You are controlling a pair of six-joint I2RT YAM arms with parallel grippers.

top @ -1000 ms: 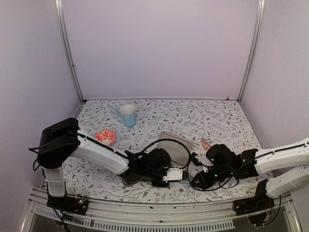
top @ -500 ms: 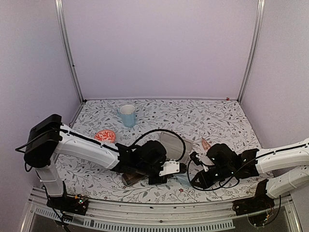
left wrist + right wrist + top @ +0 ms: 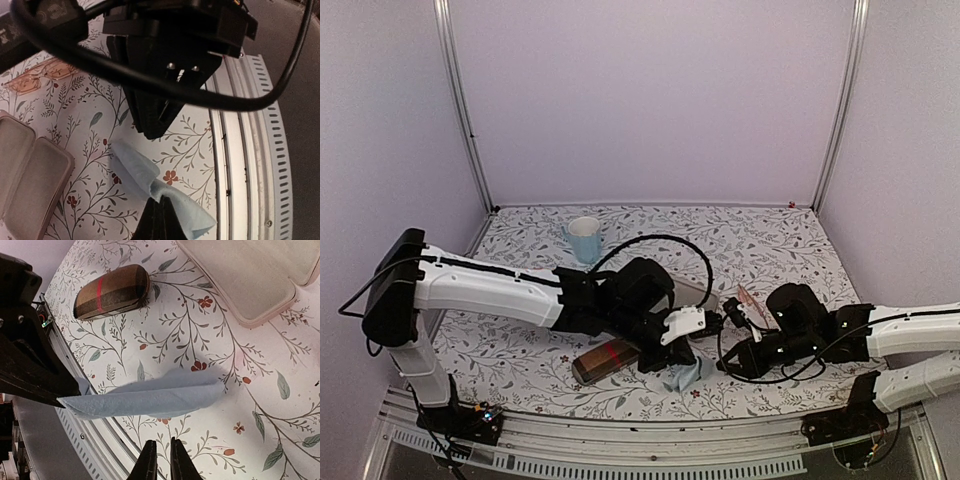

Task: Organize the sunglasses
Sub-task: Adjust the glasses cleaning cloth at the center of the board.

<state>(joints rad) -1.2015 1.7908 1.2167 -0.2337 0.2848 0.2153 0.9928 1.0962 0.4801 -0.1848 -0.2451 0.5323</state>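
Back wall: plain pale lilac panel, evenly lit. Side walls, left and right of frame: same lilac. Aluminium uprights: two, at the back corners. Table: white covering, grey leaf sprigs, small red flowers. Ribbed metal rail: along lower edge.

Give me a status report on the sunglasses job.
Left tool shut on blue cloth. Right tool nearly shut, empty. Tan sunglasses on table, untouched, near open pink case.
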